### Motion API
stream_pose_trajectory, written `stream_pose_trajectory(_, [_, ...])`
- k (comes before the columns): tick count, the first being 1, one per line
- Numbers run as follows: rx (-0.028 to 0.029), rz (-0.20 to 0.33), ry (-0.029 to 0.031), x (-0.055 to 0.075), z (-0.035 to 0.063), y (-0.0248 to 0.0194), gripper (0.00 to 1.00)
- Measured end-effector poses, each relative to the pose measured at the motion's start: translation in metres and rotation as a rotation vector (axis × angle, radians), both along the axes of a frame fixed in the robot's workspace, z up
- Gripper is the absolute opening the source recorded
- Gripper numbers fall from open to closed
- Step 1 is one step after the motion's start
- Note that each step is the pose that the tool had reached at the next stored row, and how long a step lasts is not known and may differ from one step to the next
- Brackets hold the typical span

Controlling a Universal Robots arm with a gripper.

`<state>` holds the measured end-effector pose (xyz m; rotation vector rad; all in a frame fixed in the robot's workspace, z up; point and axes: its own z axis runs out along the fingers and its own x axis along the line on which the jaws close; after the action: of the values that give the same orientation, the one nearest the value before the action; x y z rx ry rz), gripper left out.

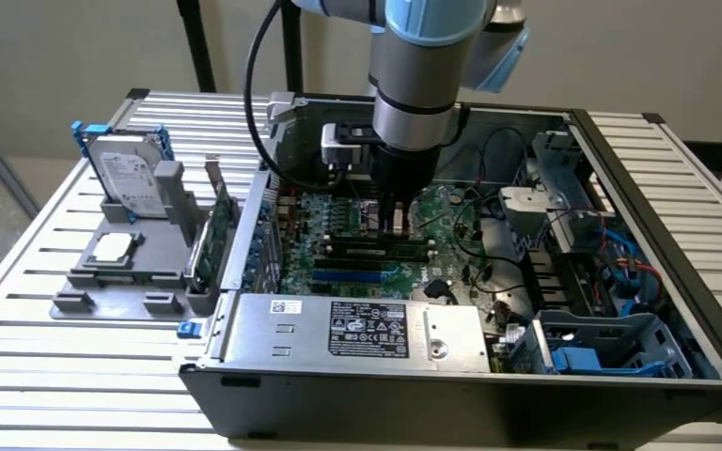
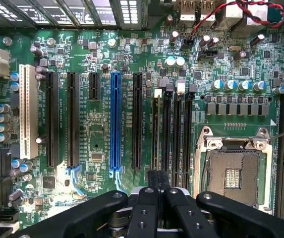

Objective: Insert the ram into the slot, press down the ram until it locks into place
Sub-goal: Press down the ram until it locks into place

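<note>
Because the work lay inside the machine, the computer case (image 1: 624,160) rested on its side on the slatted table (image 1: 35,310) with its panel off, letting the arm (image 1: 417,85) reach straight down onto the motherboard (image 2: 97,144). Case walls and a power supply (image 1: 361,324) hemmed the board in, so the open room was mostly overhead. The gripper (image 2: 156,174) hung with its jaws shut on nothing, fingertips (image 2: 152,179) pressed together like a blunt pusher, directly over about the middle of the ram (image 2: 155,134). The ram stood edge-up in the slot (image 2: 155,99) nearest the expansion sockets (image 2: 137,119), with three like sockets (image 2: 177,134) bare beside it toward the processor socket (image 2: 233,173). Shut jaws suited pressing rather than carrying, I judged. Whether they touched the ram's edge, or whether its white end latch (image 2: 157,92) had closed, I could not tell.
</note>
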<state>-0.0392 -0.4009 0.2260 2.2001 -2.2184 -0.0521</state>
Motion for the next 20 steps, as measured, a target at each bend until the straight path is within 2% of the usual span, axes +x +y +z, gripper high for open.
stream_pose_trajectory(2, [0.0023,0.000,0.0018,0.000,0.0054,0.0002,0.11])
stream_pose_trajectory(9, [0.0004,0.000,0.0130,0.004,0.0379,-0.0015,0.11])
stream_pose_trajectory(20, [0.0002,0.000,0.0136,0.004,0.0393,-0.0016,0.11])
